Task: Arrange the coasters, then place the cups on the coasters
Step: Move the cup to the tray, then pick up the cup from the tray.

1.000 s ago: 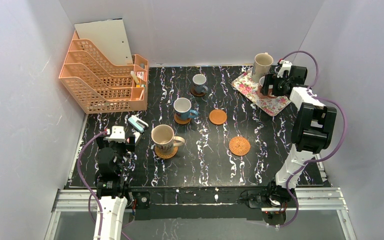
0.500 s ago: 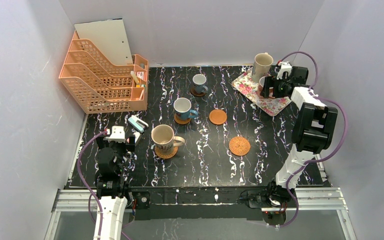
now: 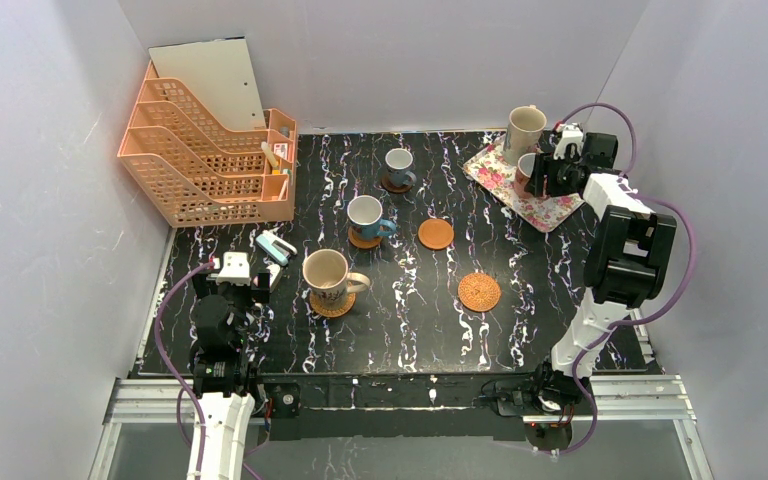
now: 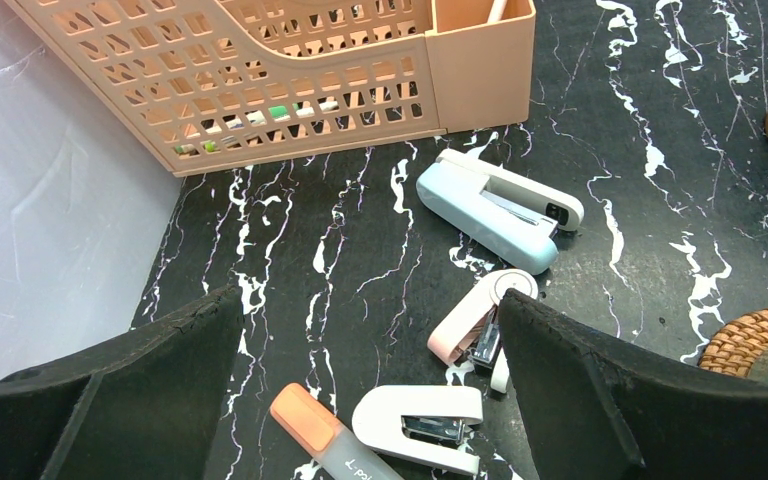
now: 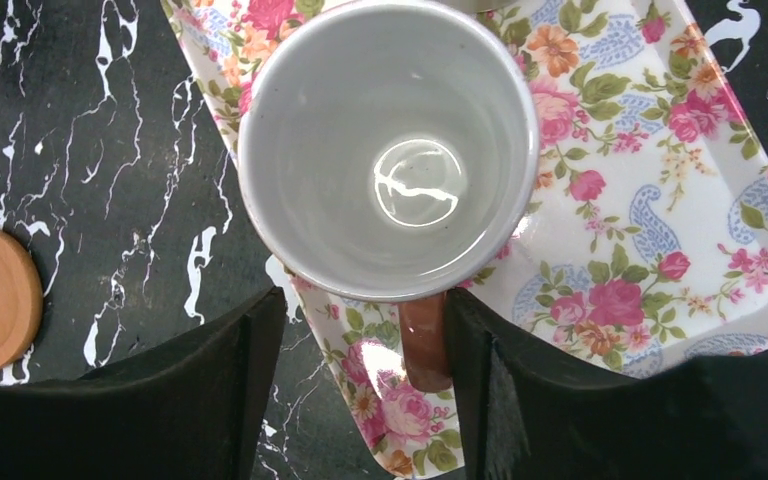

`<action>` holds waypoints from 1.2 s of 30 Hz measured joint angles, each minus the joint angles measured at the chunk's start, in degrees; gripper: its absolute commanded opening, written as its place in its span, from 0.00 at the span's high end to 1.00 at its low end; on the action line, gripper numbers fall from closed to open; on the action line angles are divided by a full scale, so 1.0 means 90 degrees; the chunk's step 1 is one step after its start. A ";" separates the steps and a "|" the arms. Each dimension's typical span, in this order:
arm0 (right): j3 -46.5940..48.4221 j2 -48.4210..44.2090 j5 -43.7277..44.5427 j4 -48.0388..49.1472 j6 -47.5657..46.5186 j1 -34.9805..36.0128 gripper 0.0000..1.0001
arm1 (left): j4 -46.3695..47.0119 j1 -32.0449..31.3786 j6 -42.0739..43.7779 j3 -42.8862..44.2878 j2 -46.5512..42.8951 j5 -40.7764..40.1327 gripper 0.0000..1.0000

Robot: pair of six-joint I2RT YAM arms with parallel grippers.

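Note:
My right gripper (image 5: 363, 305) straddles the brown handle (image 5: 423, 340) of the small brownish-orange cup (image 5: 388, 150) on the floral tray (image 5: 640, 200). Its right finger touches the handle; a gap remains on the left, so it is open. In the top view that cup (image 3: 526, 165) is half hidden by the right gripper (image 3: 542, 176), next to a beige cup (image 3: 524, 130). Another beige cup (image 3: 327, 272) and two blue cups (image 3: 365, 214) (image 3: 398, 163) stand on coasters. A wood coaster (image 3: 436, 234) and a wicker coaster (image 3: 479, 292) lie bare. My left gripper (image 4: 370, 310) hangs open.
Under the left gripper lie a blue stapler (image 4: 500, 215), a pink stapler (image 4: 475, 320), a white stapler (image 4: 420, 420) and an orange highlighter (image 4: 325, 440). A peach desk organizer (image 3: 205, 150) stands at the back left. White walls enclose the black marbled table (image 3: 520, 300).
The right gripper's jaws have narrowed around the small cup's handle, and the gripper has shifted slightly right over the tray. The left arm has not moved.

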 measured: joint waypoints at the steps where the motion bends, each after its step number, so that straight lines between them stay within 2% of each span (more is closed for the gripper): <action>1: 0.0000 0.0000 0.0032 0.0022 0.0022 0.0000 0.35 | 0.0000 0.0000 0.0000 0.0000 0.0000 -0.0005 0.03; 14: -0.0216 -0.0051 0.0461 0.0661 0.0165 0.0092 0.42 | 0.0000 0.0000 0.0000 0.0000 0.0000 -0.0024 0.03; 21: -0.0257 -0.0051 0.0525 0.0690 0.0148 0.0136 0.47 | 0.0000 0.0000 0.0000 0.0000 0.0000 -0.0039 0.03; 36: -0.0257 -0.0051 0.0534 0.0680 0.0109 0.0138 0.51 | 0.0000 0.0000 0.0000 0.0000 0.0000 -0.0063 0.03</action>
